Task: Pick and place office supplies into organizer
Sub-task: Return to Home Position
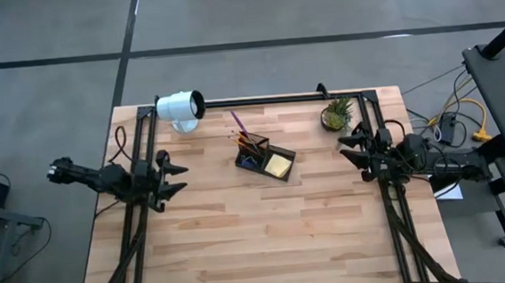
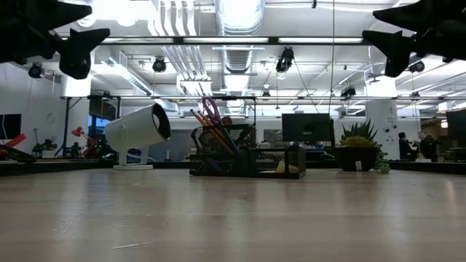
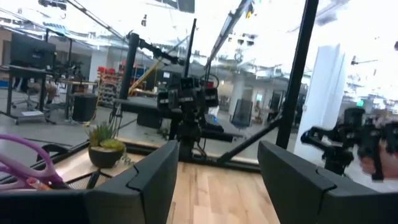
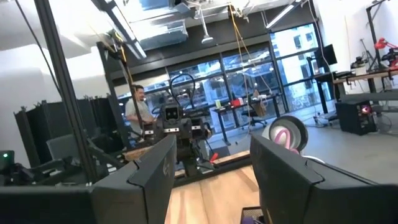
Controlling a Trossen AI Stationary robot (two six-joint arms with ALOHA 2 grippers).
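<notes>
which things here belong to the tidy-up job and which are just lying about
Job: organizer, pens and purple scissors standing in it, yellow sticky pad in it, left gripper and right gripper open at the sides.
Lying about: white lamp, potted plant.

The left arm (image 1: 95, 177) and right arm (image 1: 428, 160) are matte black with chunky, blocky joints. The left gripper (image 1: 177, 178) and right gripper (image 1: 350, 149) each end in two pointed prongs. Up close, the fingers (image 3: 151, 179) are broad, flat, bevelled dark slabs.

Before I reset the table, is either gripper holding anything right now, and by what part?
Nothing is held: left gripper and right gripper are open and empty.
</notes>
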